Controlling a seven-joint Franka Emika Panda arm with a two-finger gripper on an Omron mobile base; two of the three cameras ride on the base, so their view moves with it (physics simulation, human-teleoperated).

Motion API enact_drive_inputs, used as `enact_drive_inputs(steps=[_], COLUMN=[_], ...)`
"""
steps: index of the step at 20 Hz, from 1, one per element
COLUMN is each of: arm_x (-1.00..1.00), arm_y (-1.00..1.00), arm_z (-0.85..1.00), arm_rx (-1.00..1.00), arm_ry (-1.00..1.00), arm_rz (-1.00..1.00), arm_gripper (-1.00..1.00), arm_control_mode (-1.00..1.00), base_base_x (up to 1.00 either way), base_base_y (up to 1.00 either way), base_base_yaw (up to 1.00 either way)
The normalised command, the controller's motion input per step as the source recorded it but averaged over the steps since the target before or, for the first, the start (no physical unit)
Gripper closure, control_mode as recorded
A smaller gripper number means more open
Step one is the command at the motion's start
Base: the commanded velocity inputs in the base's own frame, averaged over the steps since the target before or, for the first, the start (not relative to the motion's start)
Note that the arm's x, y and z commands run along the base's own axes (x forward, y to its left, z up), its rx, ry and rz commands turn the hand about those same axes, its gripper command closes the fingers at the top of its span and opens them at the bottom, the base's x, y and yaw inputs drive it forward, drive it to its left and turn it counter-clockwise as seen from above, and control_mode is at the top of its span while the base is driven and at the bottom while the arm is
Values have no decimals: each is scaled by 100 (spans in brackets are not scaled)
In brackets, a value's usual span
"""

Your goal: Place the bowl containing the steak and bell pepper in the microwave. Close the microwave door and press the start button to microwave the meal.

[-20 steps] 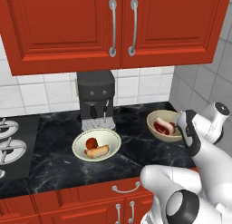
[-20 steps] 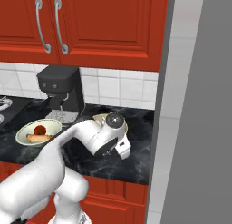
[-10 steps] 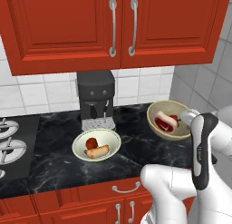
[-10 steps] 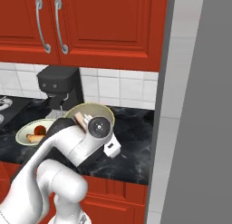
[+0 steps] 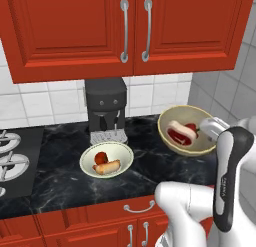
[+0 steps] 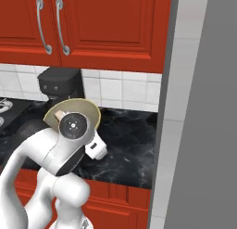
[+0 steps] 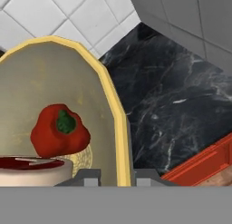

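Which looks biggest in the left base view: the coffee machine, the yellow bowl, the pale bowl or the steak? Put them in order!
1. Coffee machine
2. Yellow bowl, though it is lifted nearer the camera, so it may only look bigger than the next one
3. Pale bowl
4. Steak, plainly the smallest

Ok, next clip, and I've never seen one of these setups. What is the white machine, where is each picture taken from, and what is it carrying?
It is a simulated kitchen. The white machine is a jointed robot arm on a drivable base. Two pictures come from cameras on that base, behind the arm to its left and right; the third looks along its tool. The tool's two fingertips straddle the rim of the tan bowl, which it holds lifted and tilted above the black counter. In it lie the steak and the red bell pepper. On the counter stand a paler bowl with a sausage bun, and a coffee machine.
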Motion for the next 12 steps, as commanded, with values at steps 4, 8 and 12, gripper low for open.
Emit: enact_drive_inputs(steps=[4,8,12], arm_x=[-24,-5,2], arm_y=[1,3,0], arm_z=[55,11,0], arm_rx=[-2,-4,0], arm_ry=[1,0,0], arm_rz=[0,0,0], arm_gripper=[100,100,100], arm_control_mode=[-100,-100,-100], base_base_x=[0,0,0], base_base_y=[0,0,0], base_base_yaw=[0,0,0])
